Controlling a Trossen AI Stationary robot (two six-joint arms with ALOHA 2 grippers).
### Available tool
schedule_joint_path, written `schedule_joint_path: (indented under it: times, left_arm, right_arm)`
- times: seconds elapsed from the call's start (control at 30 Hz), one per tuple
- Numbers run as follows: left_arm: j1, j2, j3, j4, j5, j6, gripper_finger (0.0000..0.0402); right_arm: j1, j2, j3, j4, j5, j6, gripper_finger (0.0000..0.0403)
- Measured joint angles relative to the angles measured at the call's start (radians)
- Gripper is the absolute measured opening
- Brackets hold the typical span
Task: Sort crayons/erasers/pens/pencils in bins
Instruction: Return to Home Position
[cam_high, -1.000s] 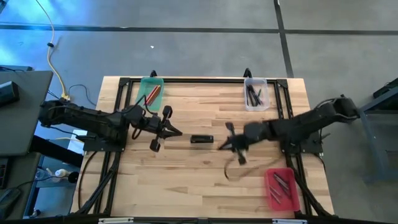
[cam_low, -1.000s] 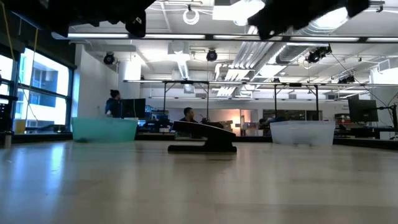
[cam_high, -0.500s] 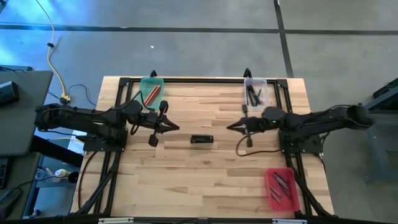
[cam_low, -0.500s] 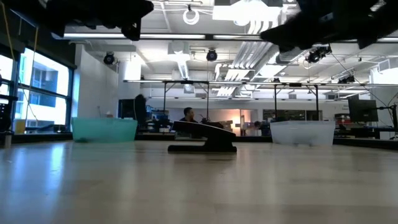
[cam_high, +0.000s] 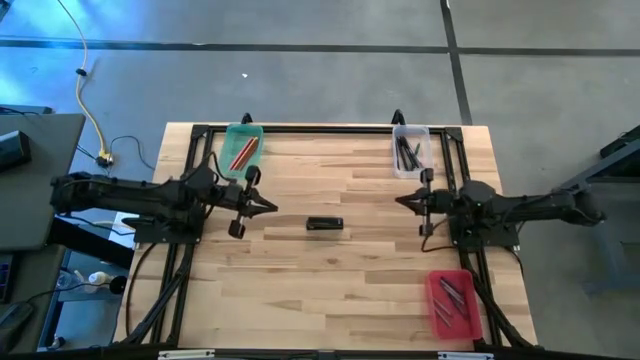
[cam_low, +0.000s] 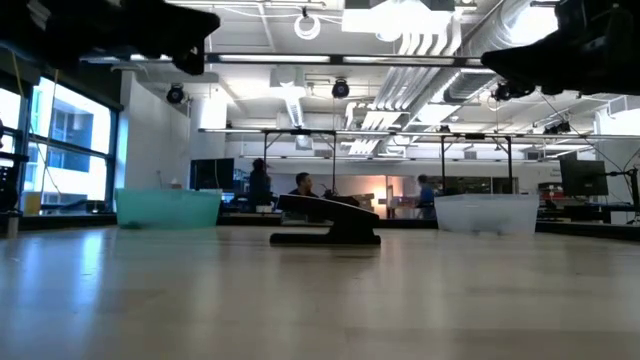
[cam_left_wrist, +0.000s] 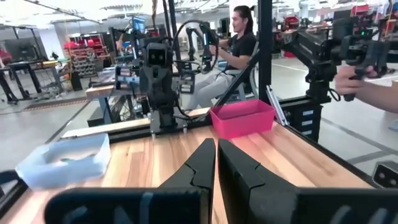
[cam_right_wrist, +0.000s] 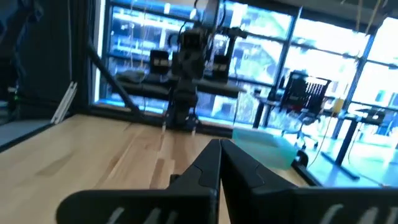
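A small black oblong object lies flat on the wooden table's middle; it also shows in the low view. The green bin at the far left holds red pencils. The clear bin at the far right holds dark pens. The red bin at the near right holds several sticks. My left gripper is shut and empty, left of the black object, raised above the table. My right gripper is shut and empty, right of it, also raised. Both show shut in their wrist views.
Black frame rails run along the table's far edge and sides. The arms' bases stand at the left and right edges. Bare wood lies between the bins. A person's hand holding a handle shows beyond the table.
My right gripper has drawn back from near the black object toward the table's right edge and a little toward the far edge. My left gripper has drawn back a little toward the left edge. The black object has stayed where it was.
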Motion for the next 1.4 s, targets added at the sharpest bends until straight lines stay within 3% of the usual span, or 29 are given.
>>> schedule_joint_path:
  times: [0.37, 0.57, 1.03, 1.2, 1.4]
  left_arm:
    - [0.069, -0.194, -0.132, 0.009, 0.015, -0.059, 0.001]
    - [0.086, -0.347, -0.172, -0.09, 0.02, -0.066, 0.001]
    - [0.087, -0.688, -0.216, -0.337, -0.013, -0.065, 0.001]
    - [0.087, -0.824, -0.216, -0.489, -0.075, -0.054, 0.001]
    - [0.1, -0.828, -0.218, -0.531, -0.099, -0.036, 0.001]
  right_arm:
    - [0.0, -0.287, -0.034, -0.239, 0.046, 0.027, 0.0]
    - [0.0, -0.403, -0.033, -0.329, 0.058, 0.025, 0.0]
    - [0.0, -0.407, -0.032, -0.38, 0.079, 0.025, 0.0]
    - [0.0, -0.407, -0.032, -0.38, 0.08, 0.014, 0.0]
    - [0.0, -0.408, -0.032, -0.373, 0.095, -0.003, 0.0]
